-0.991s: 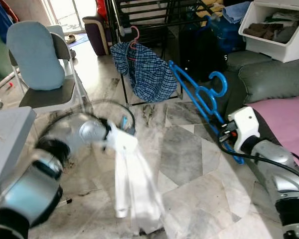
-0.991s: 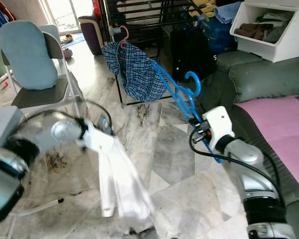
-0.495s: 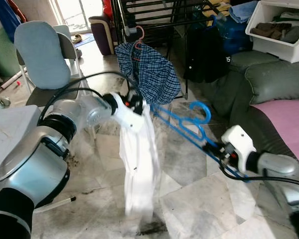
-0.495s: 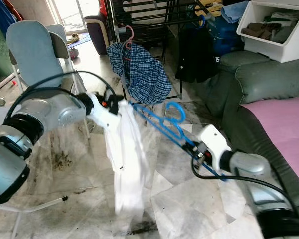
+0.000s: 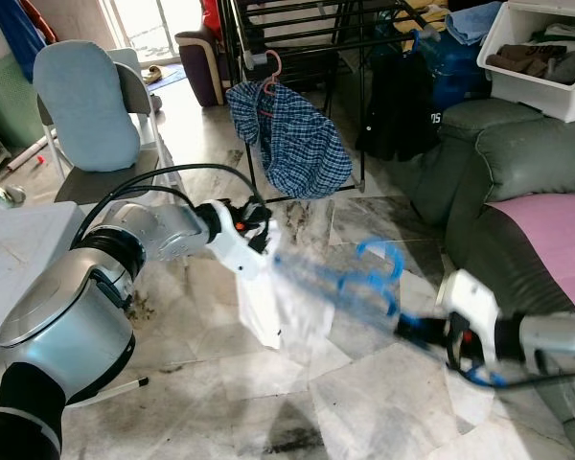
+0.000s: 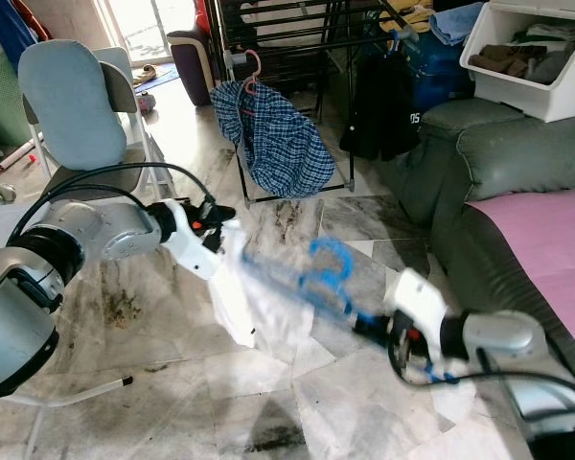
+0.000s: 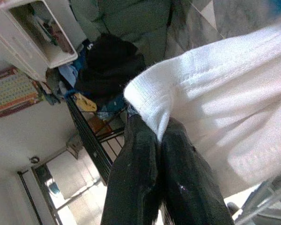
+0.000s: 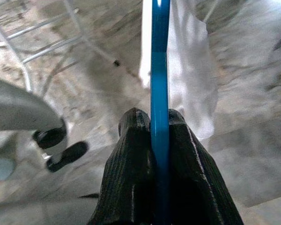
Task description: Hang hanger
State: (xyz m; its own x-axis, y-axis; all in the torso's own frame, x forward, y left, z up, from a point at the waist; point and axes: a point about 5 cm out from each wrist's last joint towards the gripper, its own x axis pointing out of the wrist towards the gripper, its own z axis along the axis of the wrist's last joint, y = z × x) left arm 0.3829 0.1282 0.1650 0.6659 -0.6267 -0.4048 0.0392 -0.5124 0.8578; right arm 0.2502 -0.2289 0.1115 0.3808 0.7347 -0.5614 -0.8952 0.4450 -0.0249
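A white garment [image 5: 280,305] hangs bunched from my left gripper [image 5: 256,220], which is shut on its hem [image 7: 155,104] low over the marble floor. My right gripper [image 5: 429,332] is shut on the lower bar of a blue plastic hanger [image 5: 359,287]. The hanger is blurred with motion and lies nearly level, its far end reaching to the garment. In the right wrist view the blue hanger bar [image 8: 159,84] runs out from between the black fingers [image 8: 133,140] toward the white garment [image 8: 189,79].
A black drying rack [image 5: 297,38] stands behind, with a blue plaid shirt [image 5: 295,144] on a pink hanger. A chair with a blue cushion [image 5: 84,107] and a white table corner [image 5: 19,251] are on the left. On the right are a grey sofa [image 5: 532,177] and a white bin [image 5: 546,53].
My right gripper has dropped lower and swung the blue hanger down toward level, into the garment. My left gripper has raised the white garment, which now hangs bunched instead of long.
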